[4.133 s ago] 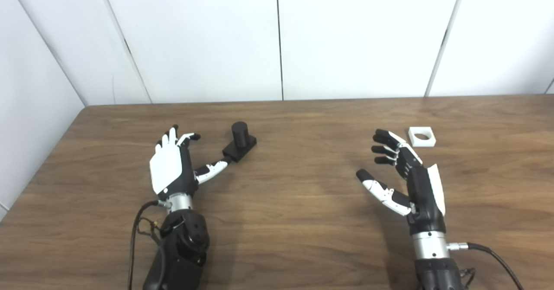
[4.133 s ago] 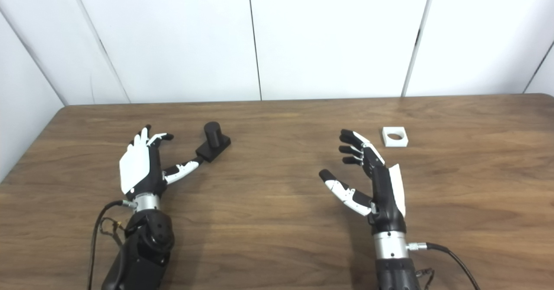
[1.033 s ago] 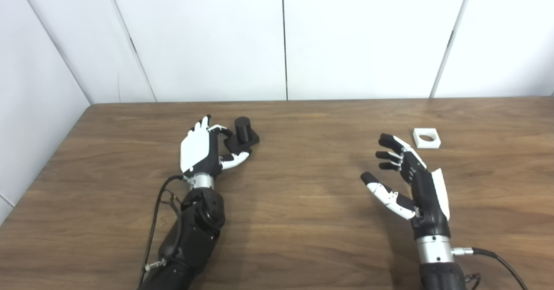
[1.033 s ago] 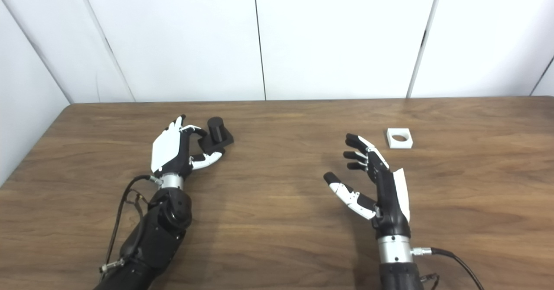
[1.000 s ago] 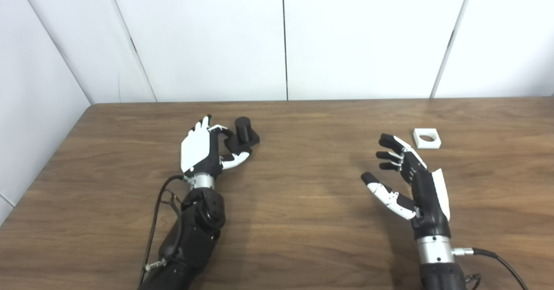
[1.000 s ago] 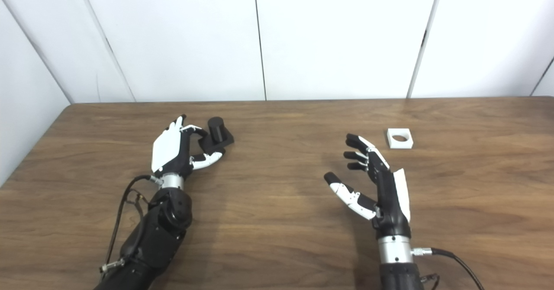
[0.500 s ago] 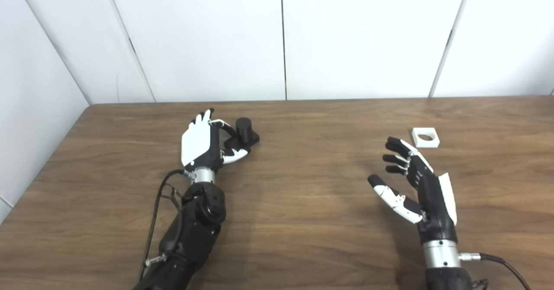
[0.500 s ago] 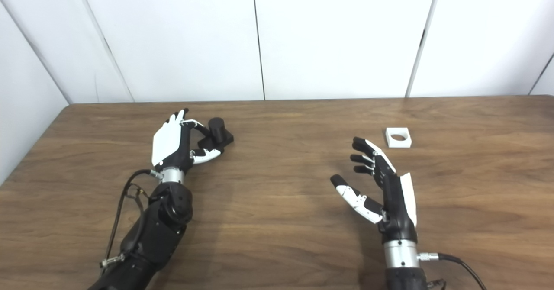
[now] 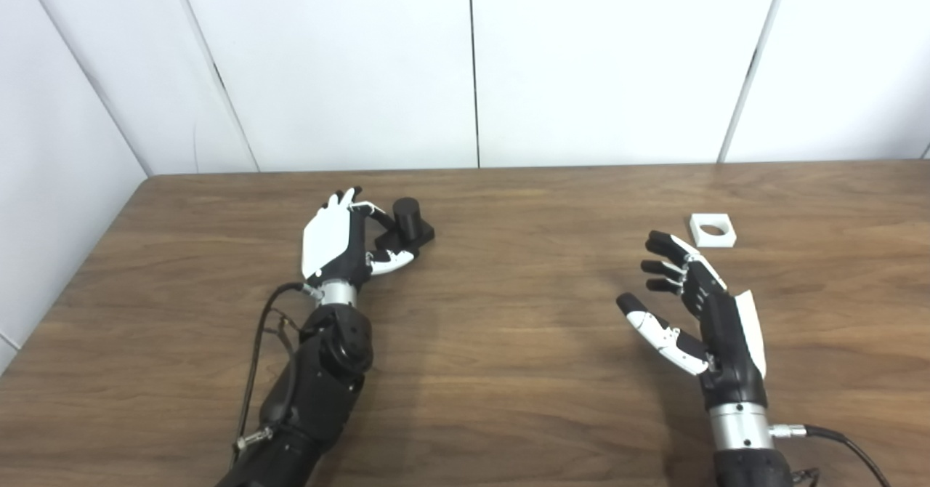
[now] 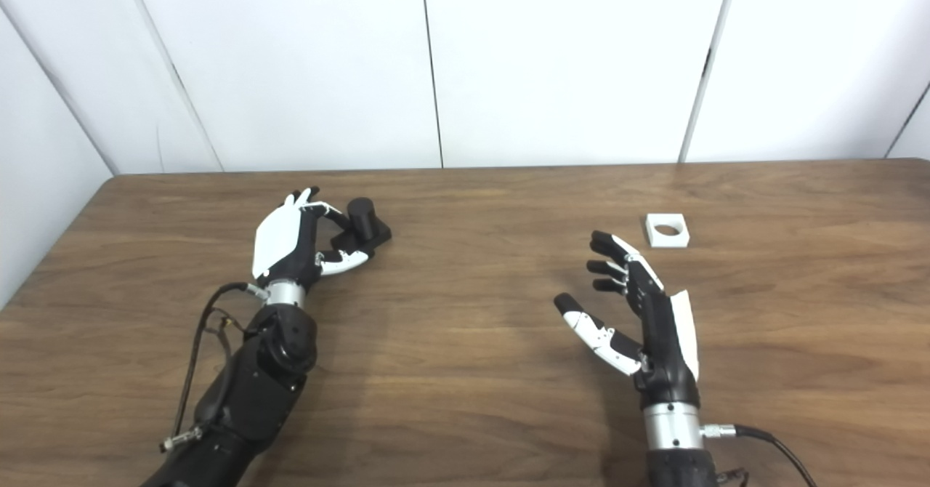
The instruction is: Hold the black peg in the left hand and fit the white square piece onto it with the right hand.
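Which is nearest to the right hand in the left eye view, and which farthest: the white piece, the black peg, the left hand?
1. White piece: just beyond the right hand, slightly to the right.
2. Black peg: far across the table, on the left.
3. Left hand: at the peg's left side, farthest.

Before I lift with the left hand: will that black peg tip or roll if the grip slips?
Rolling looks unlikely: the black peg is a short cylinder standing upright on a flat oblong base on the table. It could tip if the left hand pulls on the cylinder instead of the base. It looks rigid, probably light plastic, so a modest squeeze should do.
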